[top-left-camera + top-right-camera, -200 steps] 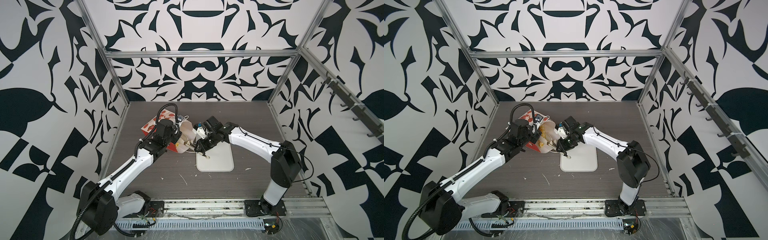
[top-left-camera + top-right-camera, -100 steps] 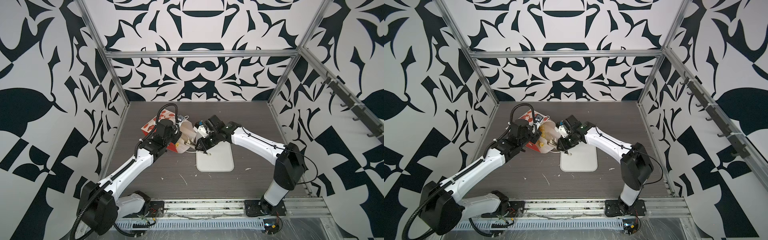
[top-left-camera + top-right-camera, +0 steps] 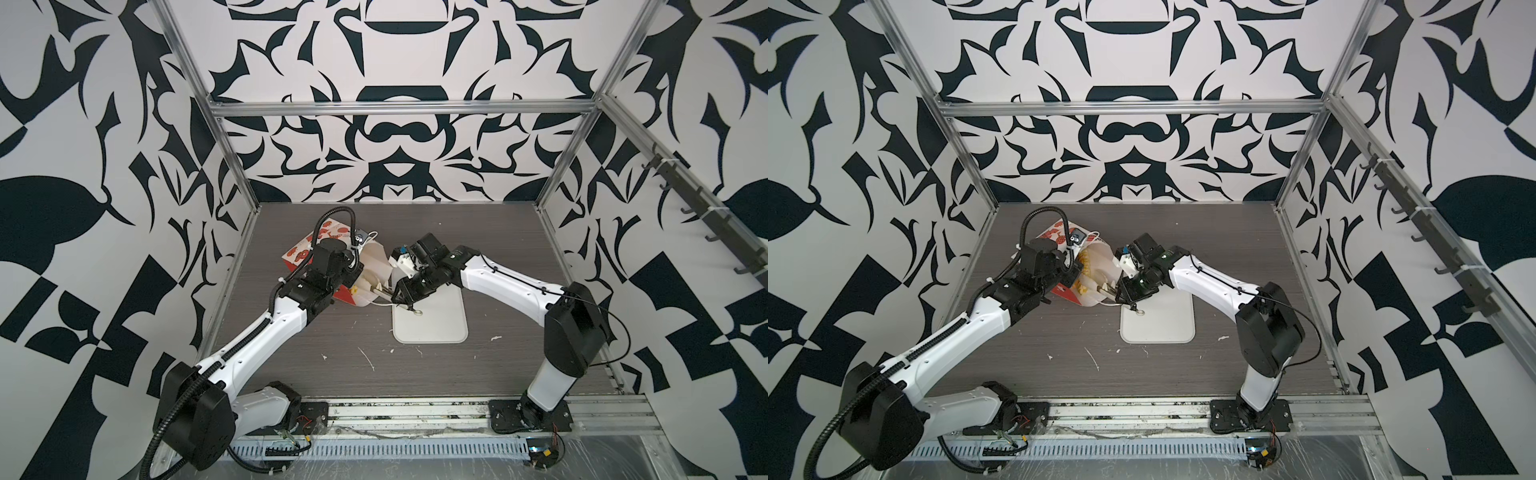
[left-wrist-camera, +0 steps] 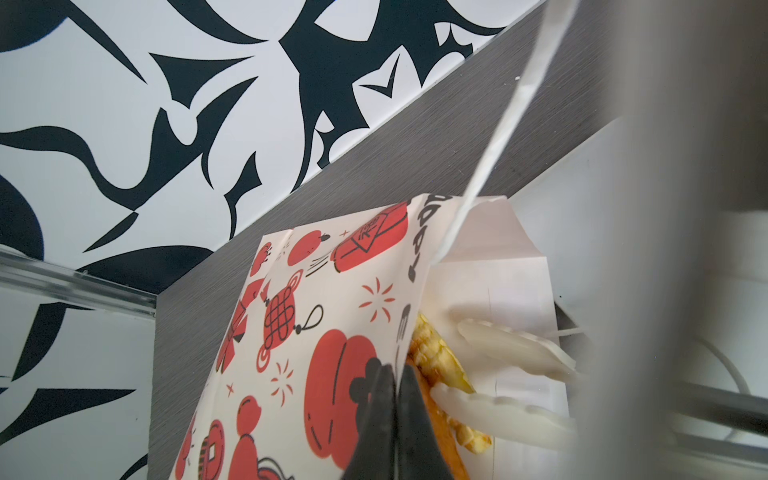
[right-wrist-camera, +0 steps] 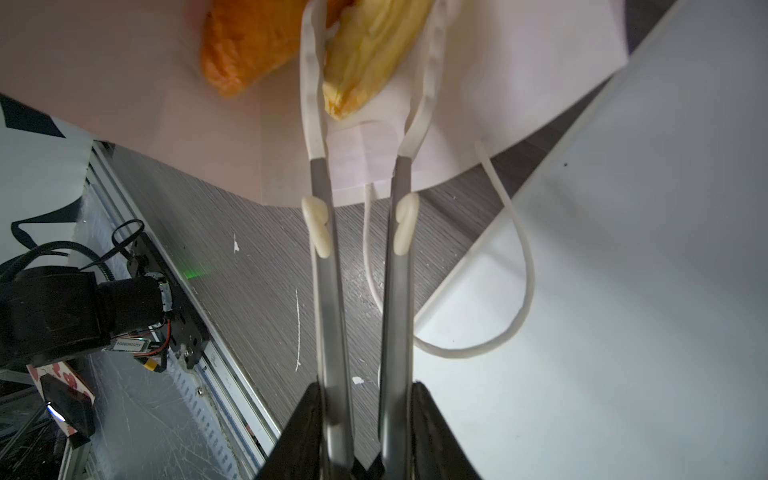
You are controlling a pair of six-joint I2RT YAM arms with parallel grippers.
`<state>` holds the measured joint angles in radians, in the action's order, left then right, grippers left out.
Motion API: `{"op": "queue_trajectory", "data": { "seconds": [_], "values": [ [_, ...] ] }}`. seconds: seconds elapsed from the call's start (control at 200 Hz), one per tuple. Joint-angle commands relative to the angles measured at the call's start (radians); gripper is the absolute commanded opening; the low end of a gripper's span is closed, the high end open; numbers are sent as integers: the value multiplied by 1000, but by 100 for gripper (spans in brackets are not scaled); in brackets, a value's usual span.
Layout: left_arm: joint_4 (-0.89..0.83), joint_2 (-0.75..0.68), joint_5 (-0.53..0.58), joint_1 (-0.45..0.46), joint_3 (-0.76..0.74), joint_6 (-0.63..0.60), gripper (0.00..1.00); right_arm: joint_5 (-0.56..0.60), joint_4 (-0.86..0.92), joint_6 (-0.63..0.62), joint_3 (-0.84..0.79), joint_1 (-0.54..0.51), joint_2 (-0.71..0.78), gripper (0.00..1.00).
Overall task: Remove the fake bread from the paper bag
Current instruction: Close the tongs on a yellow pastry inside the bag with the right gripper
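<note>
**Hardly anything has shifted: tongs [image 5: 328, 291] on bread at the bag mouth**

Only the right arm's elbow has swayed slightly. The right fingers [image 5: 305, 428] clench the tongs, whose tips close around a pale yellow pastry [image 5: 370, 54] inside the paper bag [image 4: 332, 311]. The bag lies on its side near the table's left edge. The left fingers [image 4: 380, 407] pinch its rim shut-tight. The glossy pastry could slip from the tips, or the cord handle [image 5: 523, 270] could snag.

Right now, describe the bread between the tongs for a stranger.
Find the red-printed paper bag lying left of the white tray; look into its open mouth. Among the pastries there, it is the pale yellow one between the tongs' white tips, not the orange one beside it.
</note>
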<state>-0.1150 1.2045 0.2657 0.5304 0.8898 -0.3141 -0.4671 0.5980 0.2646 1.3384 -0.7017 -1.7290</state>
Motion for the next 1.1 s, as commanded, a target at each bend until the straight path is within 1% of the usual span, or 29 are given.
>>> {"op": "queue_trajectory", "data": {
  "seconds": [0.0, 0.05, 0.23, 0.455, 0.5, 0.595, 0.715, 0.855, 1.095],
  "values": [
    [31, -3, 0, -3, 3, -6, 0, -32, -48, 16, 7, 4, 19, 33],
    [31, -2, 0, -3, 3, -6, 0, -30, -51, 13, 4, 7, 16, 31],
    [31, -5, -1, -3, 3, -6, 0, -75, -84, 29, 4, 10, -12, 31],
    [23, -6, -3, -2, 9, -6, 0, -94, -85, 23, 38, 10, -52, 31],
    [23, -6, -2, -2, 9, -6, 0, -106, -86, 19, 36, 10, -59, 27],
    [22, -7, -1, -3, 11, -6, 0, -112, -91, 17, 29, 10, -56, 11],
    [20, -6, 1, -3, 11, -6, 0, -107, -126, 19, 3, 12, -18, 0],
    [20, -2, 1, -2, 10, -6, 0, -103, -143, 22, -5, 23, 29, 0],
    [21, 8, 9, -3, 10, -4, 0, -112, -112, 14, -4, 50, 84, 0]
  ]
}}
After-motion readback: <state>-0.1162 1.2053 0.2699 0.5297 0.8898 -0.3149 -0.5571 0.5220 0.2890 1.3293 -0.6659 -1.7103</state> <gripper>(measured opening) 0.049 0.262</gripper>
